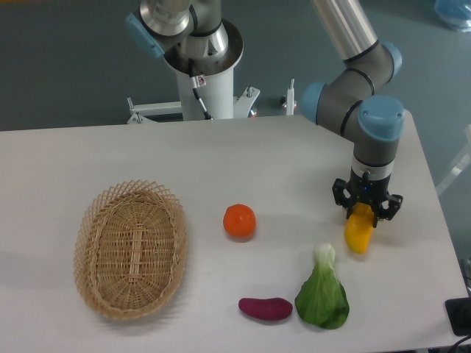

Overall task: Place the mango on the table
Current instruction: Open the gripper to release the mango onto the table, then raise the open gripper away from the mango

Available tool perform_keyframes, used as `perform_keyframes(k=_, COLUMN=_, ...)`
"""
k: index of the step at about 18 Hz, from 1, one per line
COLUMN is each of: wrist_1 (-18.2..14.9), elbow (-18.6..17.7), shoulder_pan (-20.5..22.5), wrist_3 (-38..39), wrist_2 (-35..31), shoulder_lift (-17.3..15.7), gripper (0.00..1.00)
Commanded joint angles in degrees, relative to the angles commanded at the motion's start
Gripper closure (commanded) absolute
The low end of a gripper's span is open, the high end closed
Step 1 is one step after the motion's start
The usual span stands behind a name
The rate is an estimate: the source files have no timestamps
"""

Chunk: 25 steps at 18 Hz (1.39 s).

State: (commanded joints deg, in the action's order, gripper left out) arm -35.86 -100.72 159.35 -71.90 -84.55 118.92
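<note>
One claw (363, 211) pinching the mango (358, 231) just above the table (294, 162), no legible writing anywhere

Silver-grey tubular arm (346, 26) with pale blue joint caps; black tool (366, 209); white pedestal base; black cable down the base.

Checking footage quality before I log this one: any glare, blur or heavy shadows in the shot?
Fixed camera: even, soft light; table shows no glare; only faint shadows beside the basket and under the mango; the gripper and the fruit look sharp.
</note>
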Motion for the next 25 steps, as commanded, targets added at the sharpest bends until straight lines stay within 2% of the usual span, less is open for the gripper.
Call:
perform_keyframes(k=6, wrist_1=-0.4, elbow=1.7, shoulder_pan=-0.1, wrist_3=-0.3, wrist_2=-0.2, shoulder_lift=-0.8, gripper=0.00)
perform_keyframes(k=18, wrist_1=-1.1, elbow=1.3, shoulder_pan=0.4, wrist_3=-0.6, wrist_2=-0.5, shoulder_lift=-2.7, gripper=0.00)
perform_keyframes(k=23, wrist_1=-1.7, elbow=1.0, shoulder_pan=0.6, wrist_3=-4.7, wrist_2=-2.5, shoulder_lift=-3.9, gripper=0.00)
perform_keyframes(k=25, wrist_1=-3.7, elbow=1.2, shoulder_pan=1.1, wrist_3=-5.2, wrist_2=-2.5, shoulder_lift=-4.7, gripper=0.00)
